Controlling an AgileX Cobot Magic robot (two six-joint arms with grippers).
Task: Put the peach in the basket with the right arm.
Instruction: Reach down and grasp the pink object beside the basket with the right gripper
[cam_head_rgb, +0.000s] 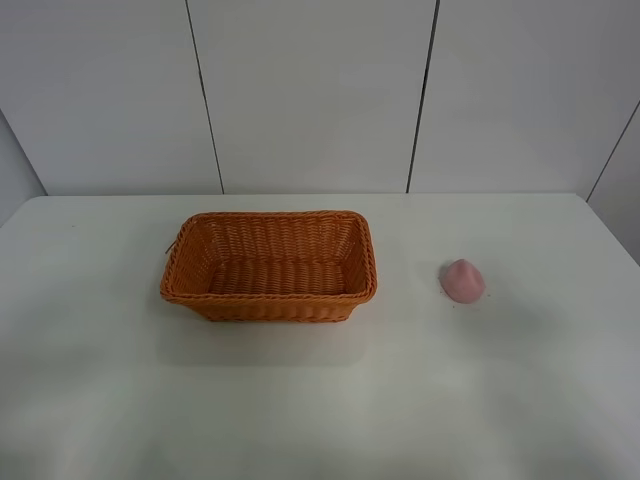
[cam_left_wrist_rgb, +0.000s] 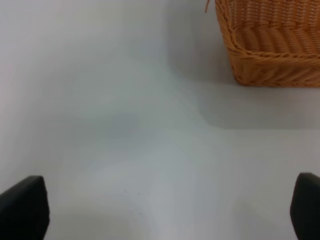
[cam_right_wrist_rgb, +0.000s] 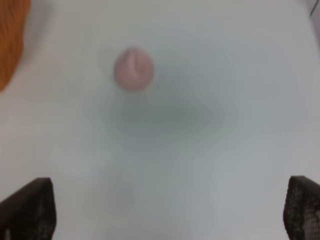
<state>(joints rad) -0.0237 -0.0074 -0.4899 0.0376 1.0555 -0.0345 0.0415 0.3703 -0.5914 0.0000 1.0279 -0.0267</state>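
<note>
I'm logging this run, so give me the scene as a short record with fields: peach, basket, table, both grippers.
peach: on the table, right of the basket, apart from it
basket: upright, nothing inside
table: white
left gripper: open, holding nothing, basket corner ahead
right gripper: open, holding nothing, peach ahead, not touching
task state: peach not yet picked up

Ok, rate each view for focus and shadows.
Exterior high: sharp, evenly lit, a soft shadow in front of the basket. Left wrist: basket weave fairly crisp, the jaws dark and soft at the edge. Right wrist: out of focus throughout; the peach is a fuzzy pink blob.
</note>
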